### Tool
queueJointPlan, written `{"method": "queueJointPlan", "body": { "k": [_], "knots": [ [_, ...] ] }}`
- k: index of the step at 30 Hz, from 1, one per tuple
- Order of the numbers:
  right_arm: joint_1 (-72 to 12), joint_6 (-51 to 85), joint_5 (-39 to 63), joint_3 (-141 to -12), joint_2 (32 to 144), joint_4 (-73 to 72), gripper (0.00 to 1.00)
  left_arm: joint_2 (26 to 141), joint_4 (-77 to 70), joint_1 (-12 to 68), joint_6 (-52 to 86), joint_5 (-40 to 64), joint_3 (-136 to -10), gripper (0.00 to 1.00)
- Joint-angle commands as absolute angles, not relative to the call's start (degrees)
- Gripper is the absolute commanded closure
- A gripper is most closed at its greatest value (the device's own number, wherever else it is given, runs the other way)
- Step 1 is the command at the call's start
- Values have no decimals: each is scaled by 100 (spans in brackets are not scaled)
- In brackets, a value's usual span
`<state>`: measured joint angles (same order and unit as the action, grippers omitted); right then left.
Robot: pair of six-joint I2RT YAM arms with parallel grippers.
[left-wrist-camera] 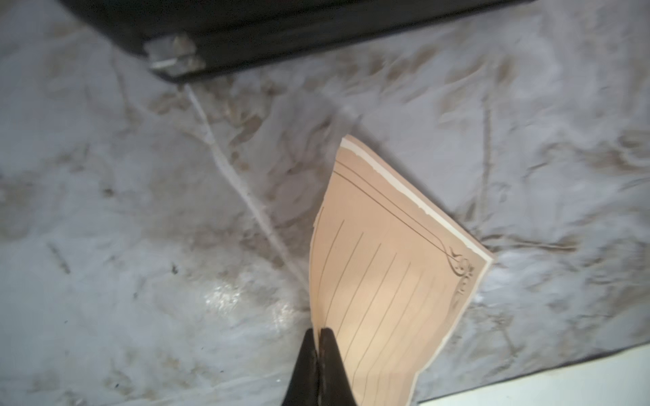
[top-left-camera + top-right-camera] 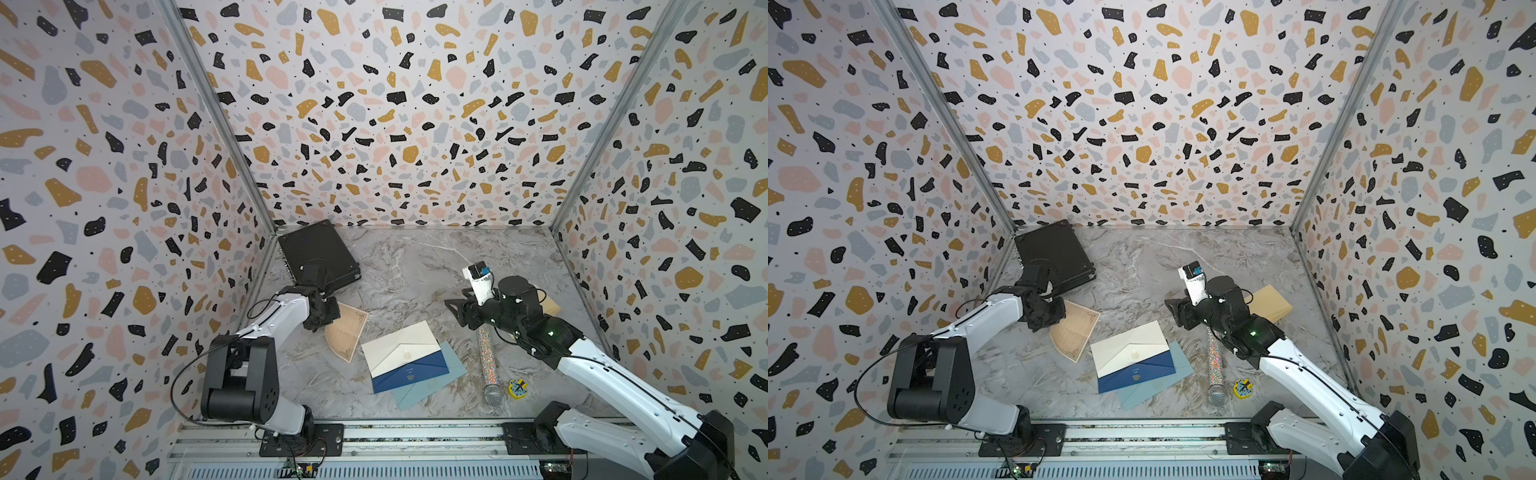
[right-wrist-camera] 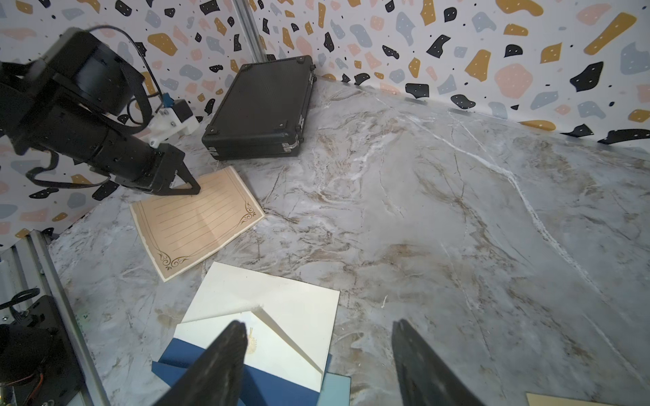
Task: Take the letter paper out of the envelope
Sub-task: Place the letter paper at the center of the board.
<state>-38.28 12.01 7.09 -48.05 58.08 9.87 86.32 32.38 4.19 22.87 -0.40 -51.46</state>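
Tan lined letter paper (image 1: 387, 281) is pinched at its edge by the closed left hand (image 1: 318, 334), clear of the cream envelope (image 3: 274, 298), which lies on the counter (image 3: 422, 211) near the right hand (image 3: 318, 325), jaws parted and empty.

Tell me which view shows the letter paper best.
The right wrist view: nearly the whole letter paper lies in sight, lines and corner ornaments clear, the left gripper at its edge. Both top views show it small, partly under that gripper. The left wrist view shows only one end, pinched in the shut gripper.
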Motion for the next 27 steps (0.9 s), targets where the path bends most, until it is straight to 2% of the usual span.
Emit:
{"method": "queueJointPlan", "body": {
  "k": [1, 19, 20, 21, 22, 27],
  "knots": [
    [-3864, 1280, 765, -4792, 5748, 941, 32, 8750, 3512, 338, 2179, -908, -5038, 100],
    [-3867, 2087, 911, -4506, 6015, 859, 32, 9433, 3969, -17, 2118, -1569, -5502, 100],
    [-3867, 2106, 889, -4528, 6045, 884, 32, 9414, 3956, -9, 2118, -1584, -5486, 98],
    [-3867, 2124, 879, -4550, 6081, 907, 32, 9400, 3959, -16, 2115, -1591, -5489, 91],
    [-3867, 2135, 887, -4574, 6107, 938, 32, 9404, 3979, -22, 2124, -1596, -5502, 89],
    [-3867, 2249, 853, -4554, 6139, 932, 32, 9404, 4069, -49, 2185, -1556, -5526, 81]
  ]
}}
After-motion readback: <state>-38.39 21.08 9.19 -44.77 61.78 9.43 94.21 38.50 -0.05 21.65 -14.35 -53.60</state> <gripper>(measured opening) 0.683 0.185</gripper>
